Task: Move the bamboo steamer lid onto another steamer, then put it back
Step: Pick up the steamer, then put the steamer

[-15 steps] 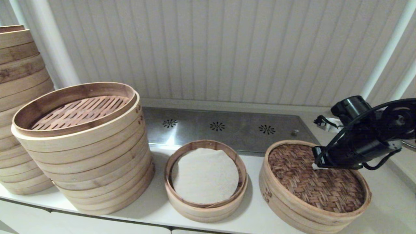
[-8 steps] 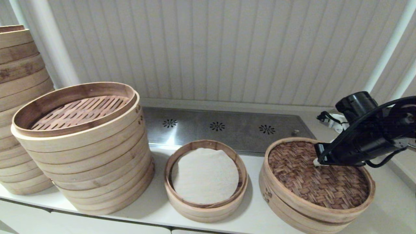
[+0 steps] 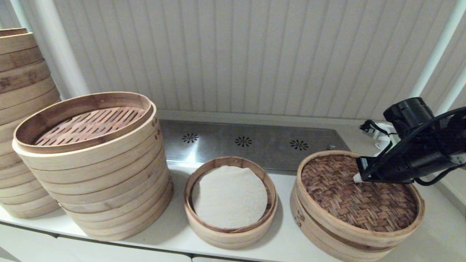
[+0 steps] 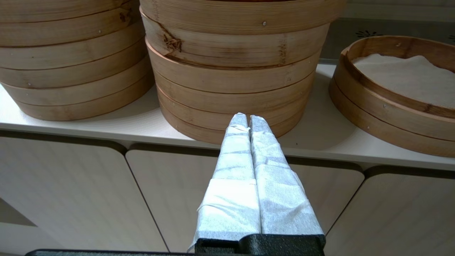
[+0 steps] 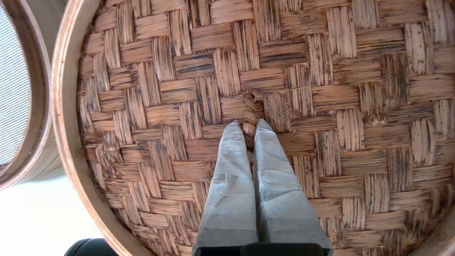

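The bamboo steamer lid [image 3: 358, 198], with its brown woven top, hangs tilted just above the wide basket [image 3: 309, 227] at the right of the counter. A dark gap shows under its near-right rim. My right gripper [image 3: 356, 178] is shut on the small woven handle loop [image 5: 249, 110] in the middle of the lid [image 5: 320, 89]. The other steamer [image 3: 233, 233], small and low with a white cloth liner, stands uncovered just left of the lid, and its rim [image 5: 39, 106] shows in the right wrist view. My left gripper [image 4: 248, 119] is parked, shut and empty, in front of the counter.
A tall stack of wide baskets [image 3: 94, 171] with a slatted bottom stands left of the small steamer [image 4: 387, 106]. A taller stack [image 3: 22, 109] fills the far left. A steel plate [image 3: 255, 145] lies behind, against the panelled wall. Cabinet doors [image 4: 71, 192] run under the counter.
My right gripper has risen with the lid's handle. The lid has lifted off its basket, its right side rising most.
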Controlling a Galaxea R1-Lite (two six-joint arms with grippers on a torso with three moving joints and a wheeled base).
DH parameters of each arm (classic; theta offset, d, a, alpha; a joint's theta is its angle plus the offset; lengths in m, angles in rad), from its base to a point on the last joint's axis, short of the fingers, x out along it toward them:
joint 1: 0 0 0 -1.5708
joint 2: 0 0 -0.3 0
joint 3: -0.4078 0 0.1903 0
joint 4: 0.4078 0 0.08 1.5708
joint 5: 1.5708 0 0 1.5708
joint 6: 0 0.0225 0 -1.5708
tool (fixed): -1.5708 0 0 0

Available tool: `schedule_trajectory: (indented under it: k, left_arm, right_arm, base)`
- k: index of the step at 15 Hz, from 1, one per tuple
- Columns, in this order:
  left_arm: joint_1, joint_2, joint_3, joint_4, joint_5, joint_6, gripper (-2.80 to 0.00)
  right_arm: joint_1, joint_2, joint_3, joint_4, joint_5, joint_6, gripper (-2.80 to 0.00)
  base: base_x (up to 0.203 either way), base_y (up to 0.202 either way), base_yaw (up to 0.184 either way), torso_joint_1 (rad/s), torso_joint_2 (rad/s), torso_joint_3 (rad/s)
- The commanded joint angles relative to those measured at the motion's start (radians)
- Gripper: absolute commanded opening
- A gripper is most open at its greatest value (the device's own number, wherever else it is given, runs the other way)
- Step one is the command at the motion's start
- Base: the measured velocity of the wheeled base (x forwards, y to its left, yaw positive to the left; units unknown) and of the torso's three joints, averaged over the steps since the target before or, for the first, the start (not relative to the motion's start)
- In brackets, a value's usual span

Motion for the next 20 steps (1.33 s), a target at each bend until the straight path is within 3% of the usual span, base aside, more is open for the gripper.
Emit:
schedule_trajectory:
  k: [1,7,20]
  left_arm:
    - [0.000,0.002,0.000,0.001,0.000,0.000,-2.80]
    - [0.000,0.002,0.000,-0.001,0.000,0.000,-2.80]
    - [0.000,0.002,0.000,0.000,0.000,0.000,-2.80]
  right_arm:
    - [-0.002,-0.016,-0.001,0.002,0.003,0.000,-2.80]
    - [0.002,-0.046,0.000,0.003,0.071,0.001,-2.80]
    - [0.115,-0.048,-0.043,0.002,0.083,0.032,-2.80]
  base:
    - [0.000,0.000,0.000,0.000,0.00,0.000]
    - [0.000,0.000,0.000,0.000,0.00,0.000]
    - [0.000,0.000,0.000,0.000,0.00,0.000]
